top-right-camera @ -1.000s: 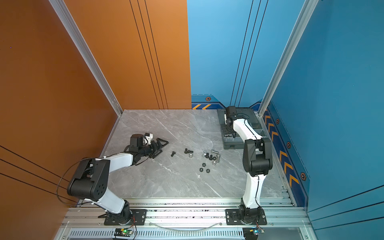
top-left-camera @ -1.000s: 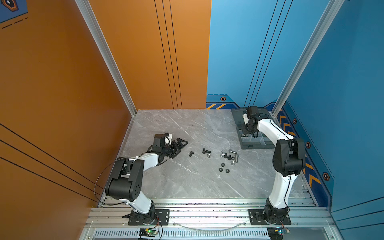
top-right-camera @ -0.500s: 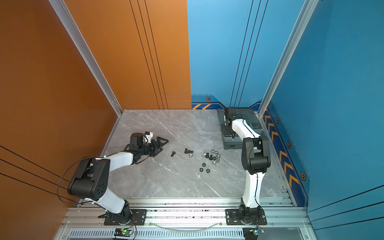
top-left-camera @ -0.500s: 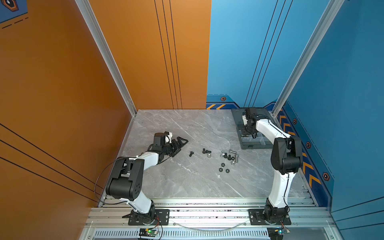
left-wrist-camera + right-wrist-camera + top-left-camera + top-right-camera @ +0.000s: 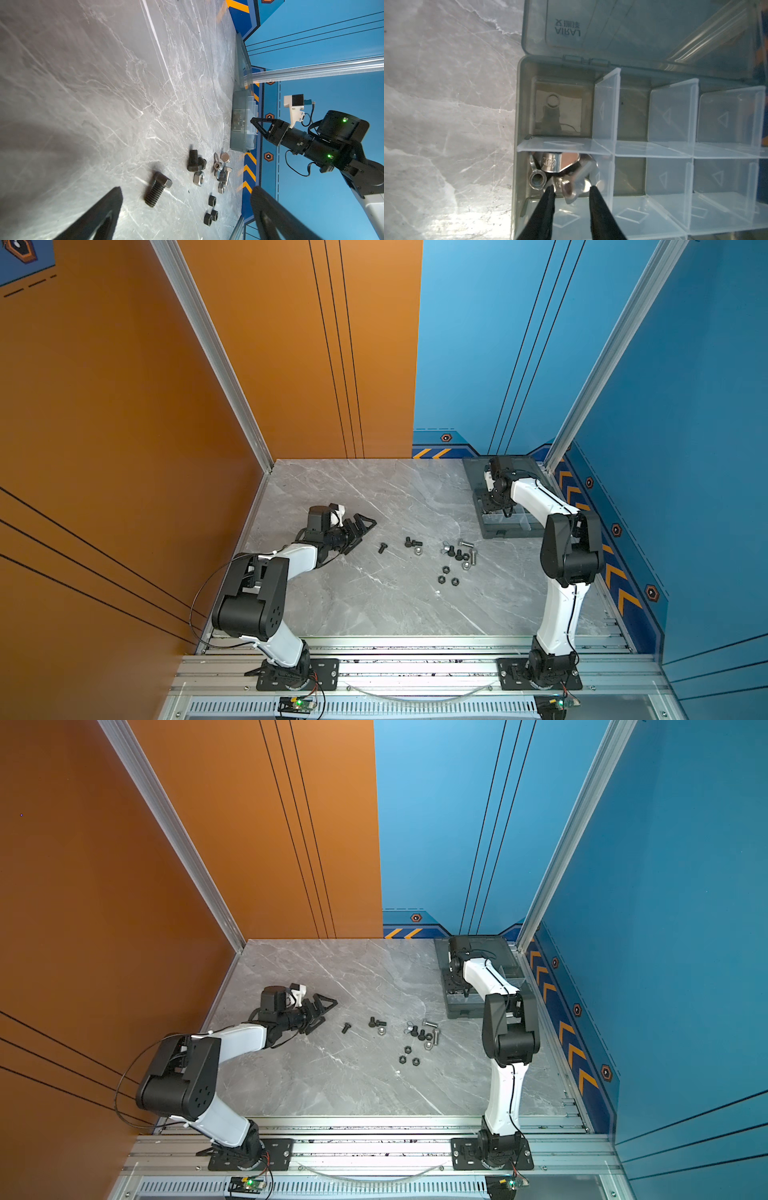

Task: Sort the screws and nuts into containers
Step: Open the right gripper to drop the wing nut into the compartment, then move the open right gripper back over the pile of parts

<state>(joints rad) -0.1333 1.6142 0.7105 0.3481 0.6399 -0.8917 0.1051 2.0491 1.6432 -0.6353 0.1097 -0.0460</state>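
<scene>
The grey organizer box (image 5: 512, 531) (image 5: 460, 1012) lies at the back right with its containers (image 5: 631, 116) open to view. My right gripper (image 5: 572, 187) (image 5: 494, 508) (image 5: 457, 990) hovers over the middle compartment on the box's left side, open. A silver wing nut (image 5: 566, 190) lies loose between its fingertips, on other wing nuts (image 5: 537, 179). My left gripper (image 5: 186, 188) (image 5: 363, 531) (image 5: 324, 1009) rests low at the left of the table, wide open and empty. Just ahead of it lies a black screw (image 5: 157, 188) (image 5: 382, 547). Further screws and nuts (image 5: 459, 553) (image 5: 422, 1033) are scattered mid-table, with black hex nuts (image 5: 211, 214) (image 5: 446, 576).
The box's hinged lid (image 5: 633, 27) (image 5: 515, 466) lies flat open behind it, against the blue back wall. Pale dividers (image 5: 606, 108) split the box into small cells, most of them bare. An aluminium rail (image 5: 415, 641) borders the table's front.
My right wrist has shifted slightly over the organizer box and its jaws have parted. The left arm has not moved.
</scene>
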